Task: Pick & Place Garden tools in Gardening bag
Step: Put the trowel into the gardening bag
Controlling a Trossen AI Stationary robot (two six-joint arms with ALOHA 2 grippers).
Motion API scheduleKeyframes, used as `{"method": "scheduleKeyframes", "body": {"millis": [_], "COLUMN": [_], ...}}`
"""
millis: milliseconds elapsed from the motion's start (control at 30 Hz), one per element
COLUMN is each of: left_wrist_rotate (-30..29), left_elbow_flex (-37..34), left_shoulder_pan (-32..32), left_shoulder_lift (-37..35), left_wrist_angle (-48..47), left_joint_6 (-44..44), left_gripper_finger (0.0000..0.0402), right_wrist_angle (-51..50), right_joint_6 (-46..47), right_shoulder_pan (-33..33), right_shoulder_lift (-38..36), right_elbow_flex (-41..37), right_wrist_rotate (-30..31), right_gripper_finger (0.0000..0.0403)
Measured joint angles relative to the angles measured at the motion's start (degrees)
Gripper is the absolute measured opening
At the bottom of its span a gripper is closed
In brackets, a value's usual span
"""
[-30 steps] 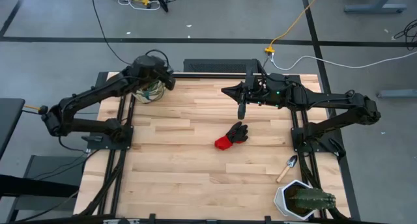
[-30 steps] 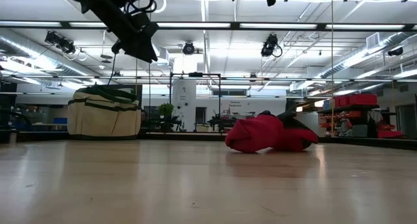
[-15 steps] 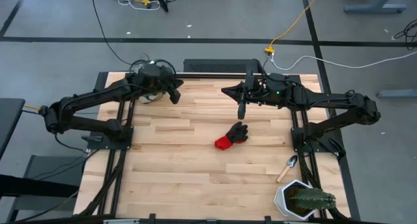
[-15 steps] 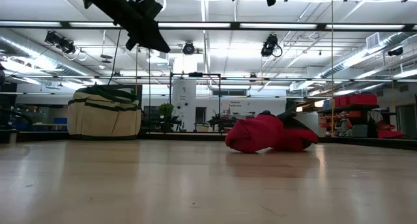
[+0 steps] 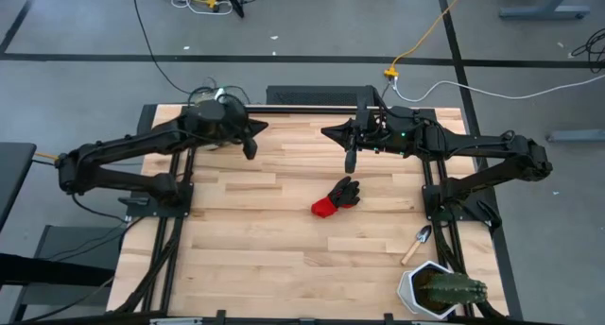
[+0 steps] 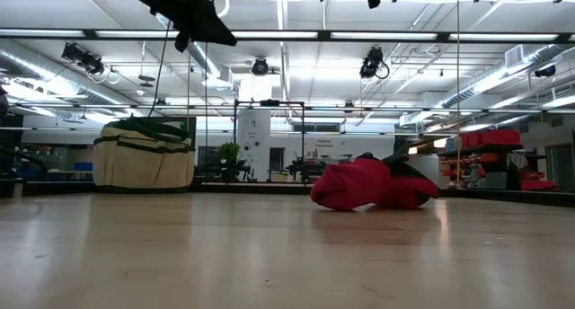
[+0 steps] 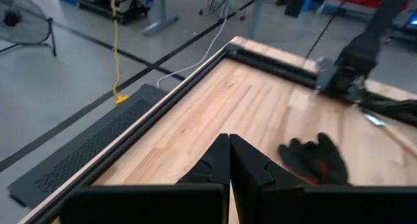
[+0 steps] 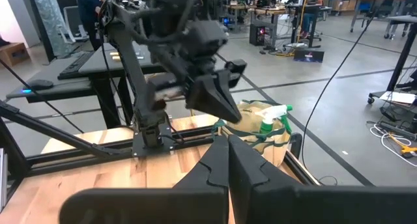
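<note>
Two arms hang above the wooden tabletop [image 5: 284, 221], neither carrying anything. The left end effector [image 5: 250, 147] sits in the air near the far left corner, just beside the gardening bag [image 6: 144, 154], its fingers pressed together into a wedge, as the left wrist view shows [image 7: 229, 162]. The right end effector [image 5: 350, 161] hovers over the far middle of the tabletop, beyond the glove, and its fingers are likewise pressed together with nothing between them [image 8: 228, 160].

The gardening bag stands at the far left corner; from above it is mostly hidden under the left arm, while the low view shows it upright, tan with green trim. In the right wrist view the bag [image 8: 264, 129] sits behind the left arm, with the green spray bottle [image 8: 273, 116] poking out of its top, white trigger head uppermost.

The red-and-black glove [image 5: 337, 196] lies flat near the middle of the tabletop, well apart from the bag, red cuff toward the near side and dark fingers toward the far side. One wooden-handled trowel [image 5: 417, 243] rests near the right edge, blade toward the far side, just beyond the white pot with a cactus [image 5: 440, 291] at the near right corner.
</note>
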Motion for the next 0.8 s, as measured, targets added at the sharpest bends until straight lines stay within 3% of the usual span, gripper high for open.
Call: {"method": "scheduleKeyframes", "body": {"millis": [600,800], "left_wrist_rotate": [8.8,11.4], "left_elbow_flex": [0.0,0.0], "left_shoulder_pan": [-2.4,-2.4], "left_shoulder_lift": [-10.3,-12.7], "left_wrist_angle": [-0.2,-0.4], "left_joint_6": [1.4,-0.2], "left_gripper_finger": [0.0003,0.0002], "right_wrist_angle": [-0.6,-5.5], "right_joint_6": [-0.8,-0.6], "right_shoulder_pan": [0.0,0.5], "right_shoulder_lift": [0.0,-1.6], "right_elbow_flex": [0.0,0.0], "right_wrist_rotate": [0.0,0.0], "right_gripper_finger": [0.0000,0.0000]}}
